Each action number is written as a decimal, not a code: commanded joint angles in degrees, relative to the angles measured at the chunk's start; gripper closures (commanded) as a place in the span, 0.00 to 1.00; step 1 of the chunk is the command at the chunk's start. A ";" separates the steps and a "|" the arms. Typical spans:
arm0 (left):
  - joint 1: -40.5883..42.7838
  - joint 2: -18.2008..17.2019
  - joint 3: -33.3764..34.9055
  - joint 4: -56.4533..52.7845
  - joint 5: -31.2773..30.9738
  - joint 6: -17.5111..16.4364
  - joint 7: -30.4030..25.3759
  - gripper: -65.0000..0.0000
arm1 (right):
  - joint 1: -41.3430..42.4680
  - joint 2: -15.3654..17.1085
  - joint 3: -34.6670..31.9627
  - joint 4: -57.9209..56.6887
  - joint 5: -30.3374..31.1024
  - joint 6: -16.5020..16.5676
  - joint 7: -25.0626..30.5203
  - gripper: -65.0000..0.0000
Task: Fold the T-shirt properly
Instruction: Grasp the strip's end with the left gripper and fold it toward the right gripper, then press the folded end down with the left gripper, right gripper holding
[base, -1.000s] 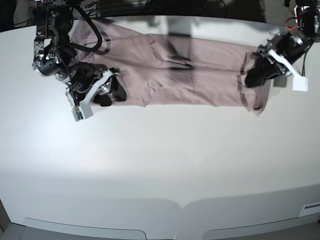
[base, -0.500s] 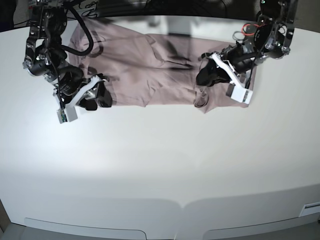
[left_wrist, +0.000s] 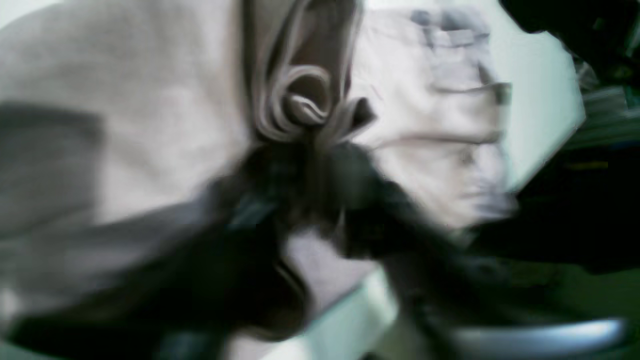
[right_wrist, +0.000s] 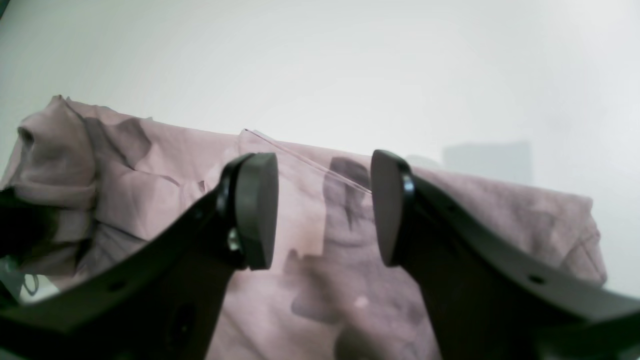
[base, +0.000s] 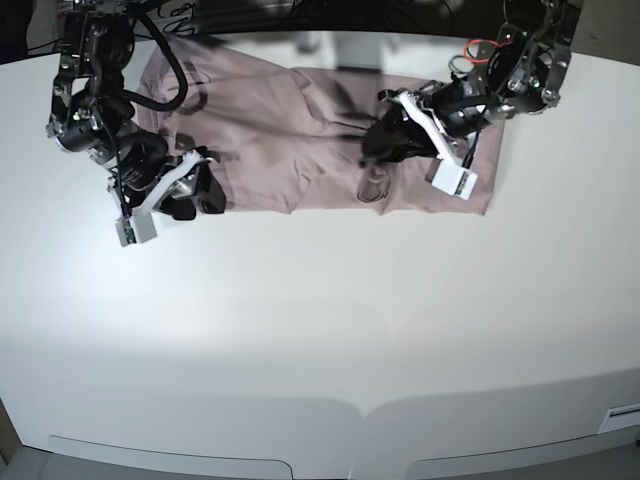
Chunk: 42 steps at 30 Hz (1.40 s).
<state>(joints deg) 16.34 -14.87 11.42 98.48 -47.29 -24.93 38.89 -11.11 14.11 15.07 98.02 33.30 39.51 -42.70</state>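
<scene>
Pink-mauve cotton, the T-shirt (base: 300, 150) lies spread at the far side of the white counter (base: 320, 330), its one end doubled back over the middle. Such cloth looks light and limp; it should slide readily on the smooth top and sag wherever it is not carried, so a firm pinch at a hem or a folded corner, through all layers, seems the sound hold.

At the folded part the left hand (base: 385, 150) is on the bunched edge; its wrist view is blurred and I cannot tell whether it grips or has let go. Over the other end, the right hand (right_wrist: 324, 215) hangs released, jaws apart, nothing between them.

Nothing else lies on the counter; only the dangling cables by each arm could catch a lifted edge
</scene>
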 joint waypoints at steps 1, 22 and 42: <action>-0.52 -0.02 0.00 1.07 -2.47 -3.08 -1.18 0.58 | 0.66 0.50 0.31 0.94 1.14 0.49 1.14 0.53; -3.98 2.29 -11.37 2.89 7.06 -9.66 5.22 0.54 | 0.63 1.22 8.39 0.98 9.49 0.49 -5.97 0.53; -3.98 2.29 -20.72 2.86 6.95 -9.66 5.16 0.54 | -0.13 15.58 14.75 -14.03 29.33 -1.99 -32.37 0.53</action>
<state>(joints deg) 12.99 -12.32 -9.02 100.16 -39.03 -34.13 45.21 -11.73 28.29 29.50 83.02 61.54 37.52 -75.35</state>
